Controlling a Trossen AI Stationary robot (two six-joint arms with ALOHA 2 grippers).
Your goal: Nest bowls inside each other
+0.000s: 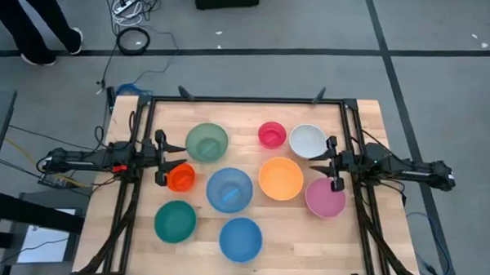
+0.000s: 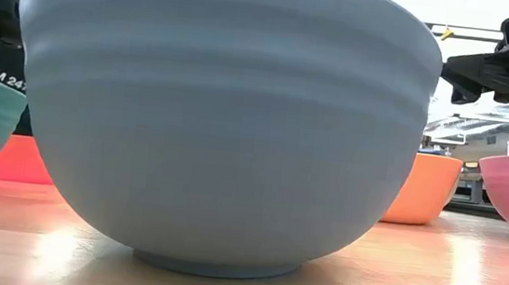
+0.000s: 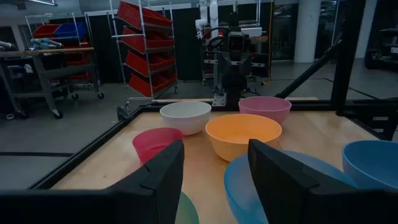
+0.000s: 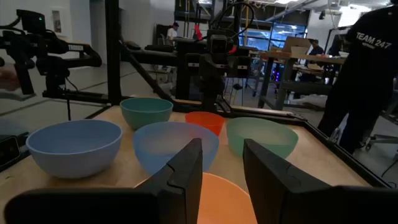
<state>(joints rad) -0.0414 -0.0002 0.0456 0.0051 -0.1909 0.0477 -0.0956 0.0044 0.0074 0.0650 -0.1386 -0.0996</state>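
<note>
Readable text: "TEAM 247" in white on the back of a person's dark shirt, standing beyond the bench edge in the right wrist view; the low view shows part of the same lettering, "TEAM 24", behind the bowls.

Nine bowls, all separate and upright on the wooden bench, none nested. All are plain, round plastic.
- Far row: sage green bowl, small magenta bowl, white bowl.
- Middle row: small red-orange bowl, light blue bowl at the centre, orange bowl, pink bowl.
- Near row: teal bowl, second blue bowl (slightly deeper blue; it fills most of the low view, showing faint horizontal ridges on its outer wall).

Left tool: fingers spread apart, empty, at the bench's left side just beside the red-orange bowl and near the sage green one. In its wrist view the two dark fingers frame the orange bowl, with clear space between them.

Right tool: fingers parted with a gap, gripping nothing, between the white bowl and the pink bowl, close to the orange bowl's rim. No contact with any bowl can be made out.

Background: red bins on wire racks in the left wrist view.
</note>
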